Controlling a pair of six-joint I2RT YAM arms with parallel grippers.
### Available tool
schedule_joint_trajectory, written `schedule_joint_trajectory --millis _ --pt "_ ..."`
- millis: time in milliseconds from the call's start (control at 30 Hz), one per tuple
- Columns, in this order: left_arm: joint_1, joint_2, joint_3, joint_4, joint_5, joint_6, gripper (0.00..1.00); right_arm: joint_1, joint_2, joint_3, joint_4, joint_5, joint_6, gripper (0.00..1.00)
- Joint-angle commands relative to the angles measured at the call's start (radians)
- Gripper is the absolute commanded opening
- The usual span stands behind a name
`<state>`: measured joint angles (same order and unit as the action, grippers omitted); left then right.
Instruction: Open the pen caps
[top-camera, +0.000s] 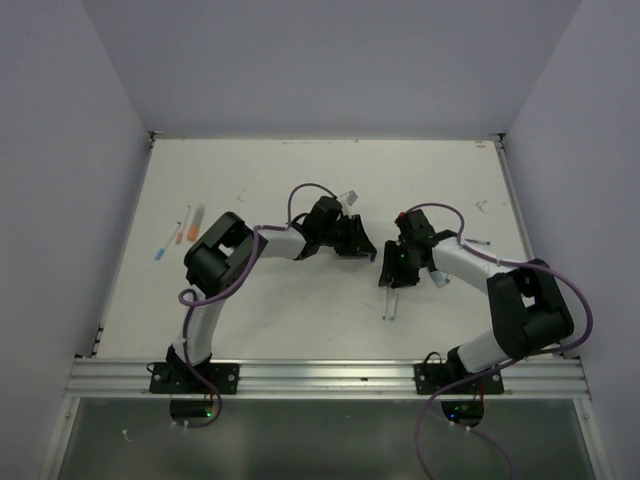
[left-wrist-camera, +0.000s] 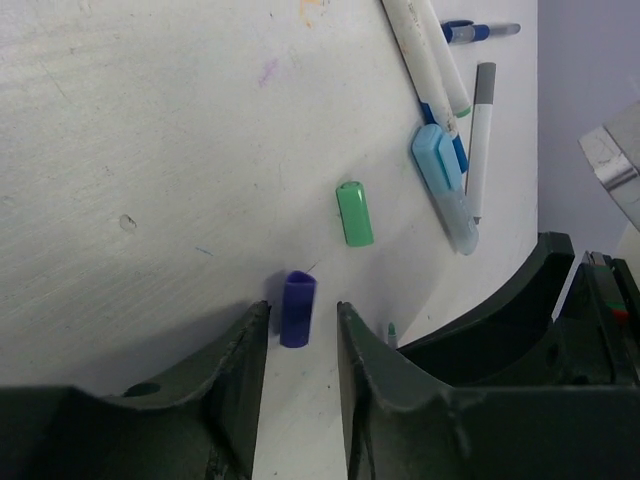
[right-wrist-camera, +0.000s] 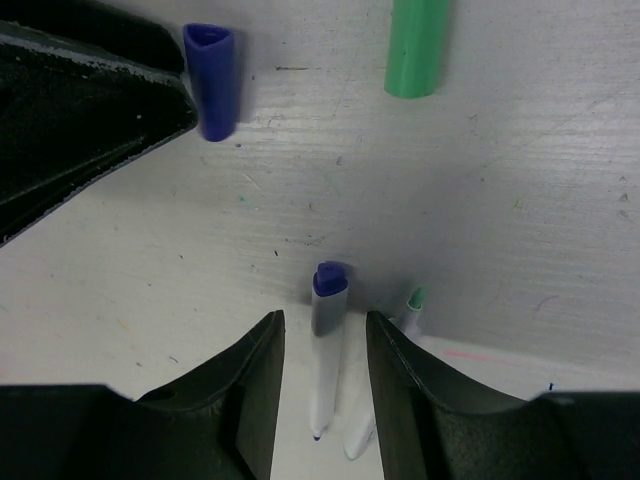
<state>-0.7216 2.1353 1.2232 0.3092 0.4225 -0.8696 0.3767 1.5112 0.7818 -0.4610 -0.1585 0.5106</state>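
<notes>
A dark blue pen cap (left-wrist-camera: 297, 308) lies loose on the table between the tips of my open left gripper (left-wrist-camera: 303, 312), touching neither finger. It also shows in the right wrist view (right-wrist-camera: 211, 78). A green cap (left-wrist-camera: 354, 213) lies just beyond it, also seen in the right wrist view (right-wrist-camera: 415, 45). A light blue highlighter lies farther off. My right gripper (right-wrist-camera: 325, 322) is open, low over an uncapped white pen with a dark blue end (right-wrist-camera: 326, 350). A second pen with a green tip (right-wrist-camera: 413, 300) lies beside its right finger.
Both grippers (top-camera: 355, 240) (top-camera: 395, 268) face each other closely at mid-table. Several pens (left-wrist-camera: 430, 60) lie beyond the caps. More pens with orange and blue ends (top-camera: 178, 235) lie at the far left. White walls close in the table's sides and back.
</notes>
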Motion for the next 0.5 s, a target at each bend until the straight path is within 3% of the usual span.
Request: schedule_joint_trajectory --millis 0,167,267,367,467 --pt "-0.004 0.017 0.050 -0.008 -0.024 0.018 0.38 0.004 -0.052 0.033 -0.001 0.013 -0.020 0.43" --pt "-0.002 0.009 0.045 -0.036 -0.036 0.035 0.49 0.005 -0.104 0.056 -0.025 0.002 -0.027 0.46" --pt "0.002 -0.018 0.026 -0.038 -0.045 0.050 0.50 0.005 -0.150 0.063 -0.036 -0.006 -0.034 0.46" --pt "0.024 -0.083 -0.022 -0.051 -0.056 0.073 0.51 0.005 -0.200 0.071 -0.053 -0.009 -0.035 0.46" --pt "0.115 -0.234 -0.099 -0.094 -0.074 0.112 0.53 0.004 -0.250 0.080 -0.071 -0.021 -0.041 0.46"
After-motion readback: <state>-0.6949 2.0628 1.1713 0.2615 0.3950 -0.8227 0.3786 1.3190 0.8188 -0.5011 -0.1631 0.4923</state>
